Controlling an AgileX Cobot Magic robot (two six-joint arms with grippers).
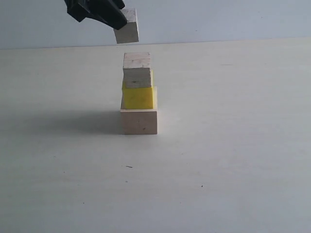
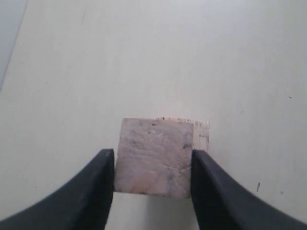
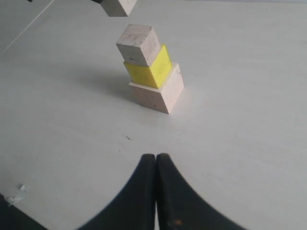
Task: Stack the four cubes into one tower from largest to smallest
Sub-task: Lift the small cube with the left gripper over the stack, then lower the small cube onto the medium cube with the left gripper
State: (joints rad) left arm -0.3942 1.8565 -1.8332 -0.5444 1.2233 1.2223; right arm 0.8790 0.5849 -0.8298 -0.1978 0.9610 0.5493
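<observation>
Pinched tilted small cube (image 1: 127, 25) in left pincer (image 2: 152, 172), above and beside tower (image 1: 139, 104). Found right pincer (image 3: 156, 165) pressed together. Judged edge-first landing on medium cube (image 1: 137, 70) liable to topple tower.

Large cube (image 1: 139, 122): pale wood, lowest, flat.
Yellow cube (image 1: 138, 98): bright, resting on large cube.
Medium cube (image 1: 137, 72): greyish pale wood, on yellow cube, topmost.
Small cube (image 1: 128, 26): pale wood, tilted, aloft above medium cube, slightly left, apart.
Tower (image 3: 150, 74): three high, upright.
</observation>
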